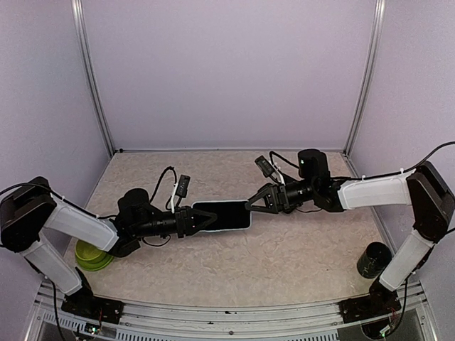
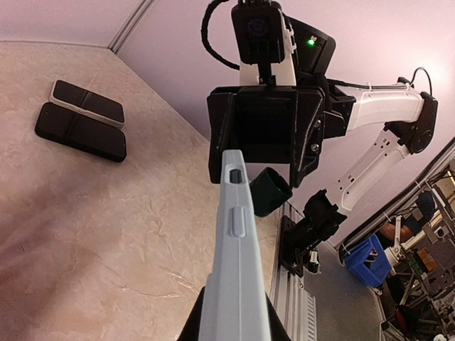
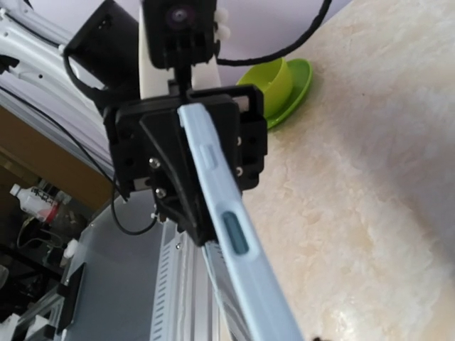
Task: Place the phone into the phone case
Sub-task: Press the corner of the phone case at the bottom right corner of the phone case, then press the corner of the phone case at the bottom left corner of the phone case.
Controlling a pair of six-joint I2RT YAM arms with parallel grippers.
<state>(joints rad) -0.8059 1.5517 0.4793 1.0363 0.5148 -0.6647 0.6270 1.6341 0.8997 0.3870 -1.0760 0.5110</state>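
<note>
The phone [image 1: 226,214], seated in its pale blue case [image 2: 233,284], is held at mid-table. Its nine o'clock end is clamped by the left gripper [image 1: 205,219]. At three o'clock, the right gripper [image 1: 253,204] is spread wide, released. A green cup [image 1: 91,253] is seen at eight o'clock.

a pale blue phone case [image 2: 233,284] rises edge-on from the left gripper [image 2: 234,332], its top before the right gripper [image 2: 263,135], whose jaws stand apart. two dark slabs [image 2: 80,131] lie side by side near the wall edge of the table [image 2: 106,234]; a dark green cup [image 2: 269,190] sits by its railed edge.
</note>
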